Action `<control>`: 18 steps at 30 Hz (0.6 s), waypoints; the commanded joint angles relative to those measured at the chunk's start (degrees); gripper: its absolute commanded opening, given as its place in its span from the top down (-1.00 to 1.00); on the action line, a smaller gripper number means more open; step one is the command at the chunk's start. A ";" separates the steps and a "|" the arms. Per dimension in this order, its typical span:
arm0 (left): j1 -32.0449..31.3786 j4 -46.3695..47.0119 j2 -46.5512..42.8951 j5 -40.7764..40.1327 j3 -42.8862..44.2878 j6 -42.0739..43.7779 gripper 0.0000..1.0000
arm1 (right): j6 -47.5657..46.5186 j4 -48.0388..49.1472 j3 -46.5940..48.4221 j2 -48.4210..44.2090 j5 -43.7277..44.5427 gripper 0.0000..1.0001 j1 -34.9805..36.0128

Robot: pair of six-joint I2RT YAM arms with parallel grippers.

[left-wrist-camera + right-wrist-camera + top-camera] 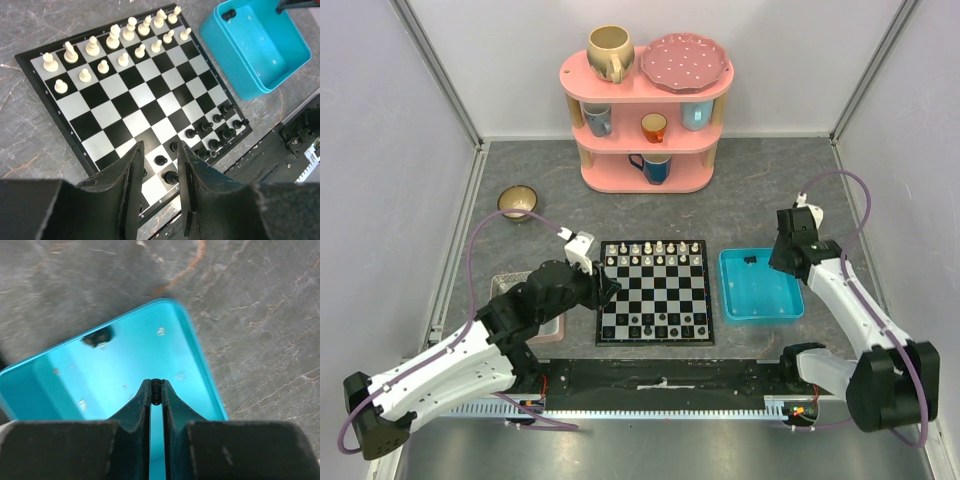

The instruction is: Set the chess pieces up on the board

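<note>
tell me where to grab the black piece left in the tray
Probably its middle, from straight above. The black piece seems to lie on its side on the tray floor close to the far wall, so a sideways approach would meet the rim; set the jaws parallel to that wall.

Shows a pink shelf (620, 184) with mugs (610, 52) and a plate (685, 62) at the worktop's (770, 190) far edge, a bowl (518, 202) far left, a blue tray (767, 292) toward the right edge.

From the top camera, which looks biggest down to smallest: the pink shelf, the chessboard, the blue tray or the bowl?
1. pink shelf
2. chessboard
3. blue tray
4. bowl
The gaps look clear, though the shelf stands taller, which may flatter it.
</note>
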 commanded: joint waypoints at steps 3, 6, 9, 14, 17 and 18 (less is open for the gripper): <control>3.65 -3.87 5.43 2.68 5.76 -3.24 0.22 | 5.28 -7.75 7.70 -7.06 -0.63 1.00 11.10; 9.18 -4.92 5.96 5.85 6.99 -3.33 0.22 | 9.06 -8.63 11.04 -6.54 -0.01 1.00 19.71; 17.34 -6.68 5.70 11.19 8.13 -2.28 0.22 | 11.70 -8.20 14.90 -4.27 1.04 1.00 27.28; 30.19 -10.45 5.18 19.65 9.45 0.35 0.22 | 14.17 -6.00 19.12 2.15 4.03 1.00 39.84; 37.40 -12.30 4.91 23.52 9.98 2.11 0.22 | 15.23 -3.63 22.46 8.12 5.35 1.00 46.61; 40.81 -12.57 4.91 25.27 10.15 2.55 0.22 | 15.49 -2.58 24.21 11.27 5.87 1.00 47.94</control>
